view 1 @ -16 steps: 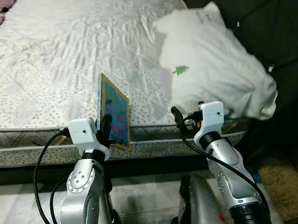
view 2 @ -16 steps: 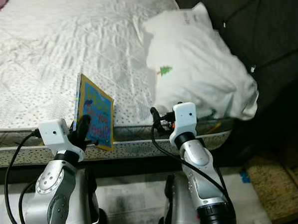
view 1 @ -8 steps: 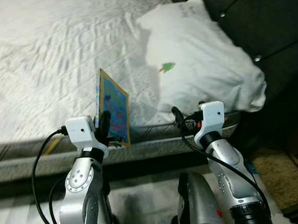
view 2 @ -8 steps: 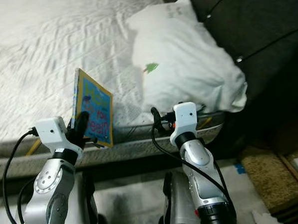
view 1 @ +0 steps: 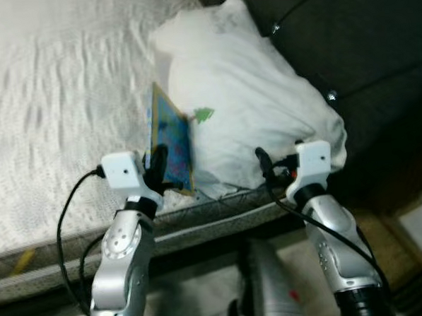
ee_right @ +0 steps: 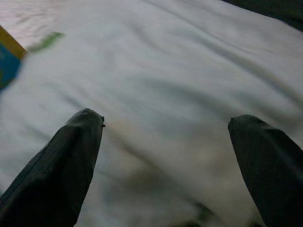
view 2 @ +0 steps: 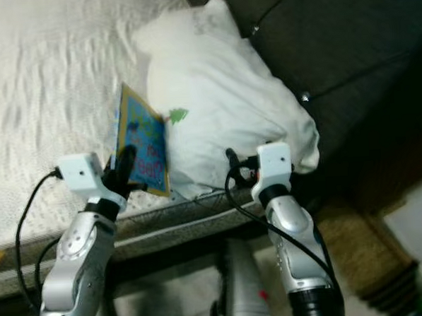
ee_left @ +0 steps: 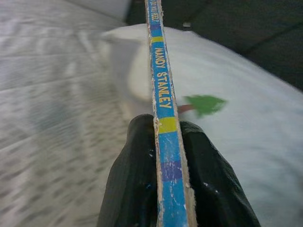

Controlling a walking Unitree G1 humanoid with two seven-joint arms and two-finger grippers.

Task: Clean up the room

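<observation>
Since the frame a second earlier our head camera had swung to the right: the white pillow (view 1: pixel 244 107) now sat near the centre of view, with more of the dark padded headboard (view 1: pixel 346 37) showing and less of the quilted white mattress (view 1: pixel 53 124). We kept the same hold on the book throughout.

Our left gripper (ee_left: pixel 165 156) was clamped on the thin blue and yellow picture book (view 1: pixel 172 147), the two black fingers (ee_left: pixel 132 175) pressed against either cover with the spine facing the wrist camera. We held the book upright above the near edge of the mattress, just beside the pillow's left flank, close to the small green tree print (view 1: pixel 204 115).

Our right gripper (ee_right: pixel 165 142) hovered over the pillow's near right part with its fingers spread wide and nothing between them. Blur softened much of the head views.
</observation>
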